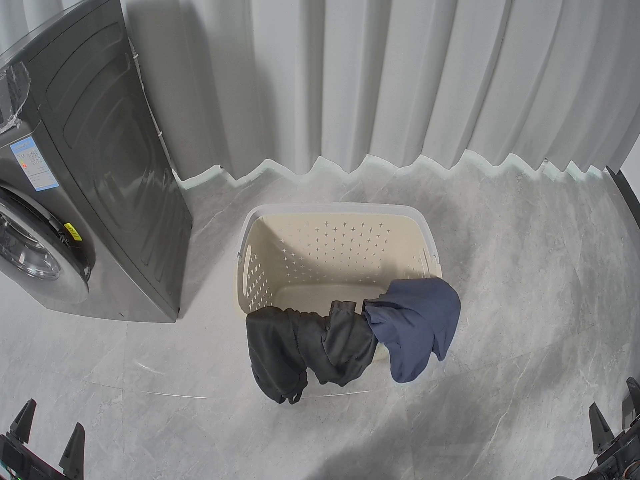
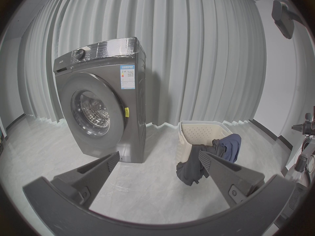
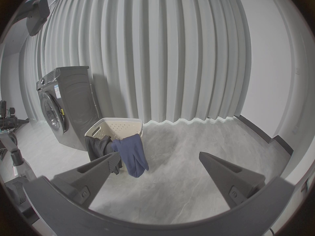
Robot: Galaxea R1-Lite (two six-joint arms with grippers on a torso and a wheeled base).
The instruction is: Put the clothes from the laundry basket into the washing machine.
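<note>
Bright, diffuse light; soft shadow beside washing machine (image 1: 100,168); wrist views fisheye-curved, corners dark.

Pale pleated curtains (image 1: 400,68) are hanging across the back, their hems touching a grey marbled floor (image 1: 533,288). A plain white wall (image 3: 272,66) is standing beside them, a dark skirting board (image 3: 259,131) running along its foot.

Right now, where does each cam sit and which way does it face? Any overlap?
Head view: on the head, looking down at the laundry basket, washing machine to the robot's left; left gripper and right gripper at the near corners.
Left wrist view: on the left wrist, low, facing the machine's front and the basket; own open gripper in front.
Right wrist view: on the right wrist, low, facing the basket, machine beyond; own open gripper in front.
Shared by all: basket, machine, dark garment, blue garment.
</note>
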